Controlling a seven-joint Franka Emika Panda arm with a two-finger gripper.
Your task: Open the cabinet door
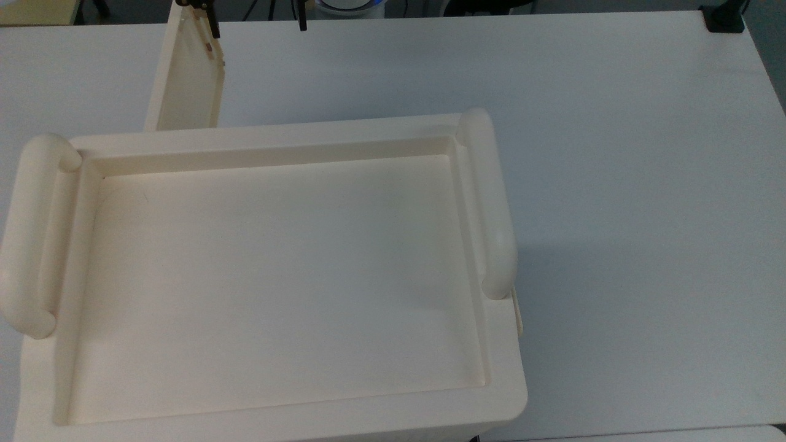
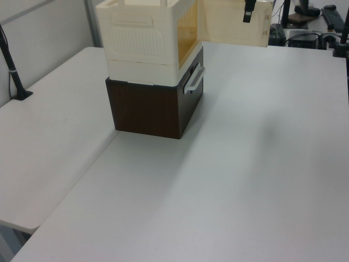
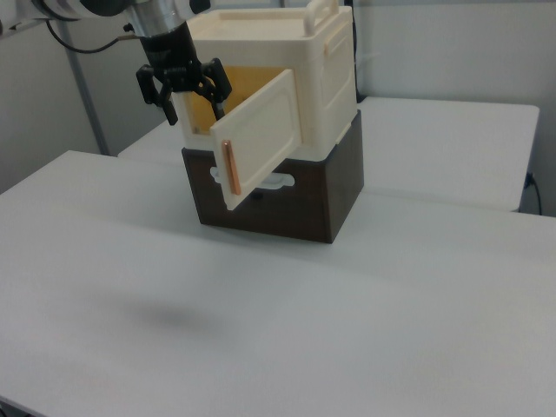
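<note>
The cabinet point(image 3: 317, 74) and the cabinet door point(image 3: 258, 135) are coloured cream, the door's handle point(image 3: 228, 175) copper. Beneath the cabinet, a dark brown box point(image 2: 158, 103) is seen on the white table point(image 2: 245, 174). The gripper point(image 3: 187, 94) is black.
</note>
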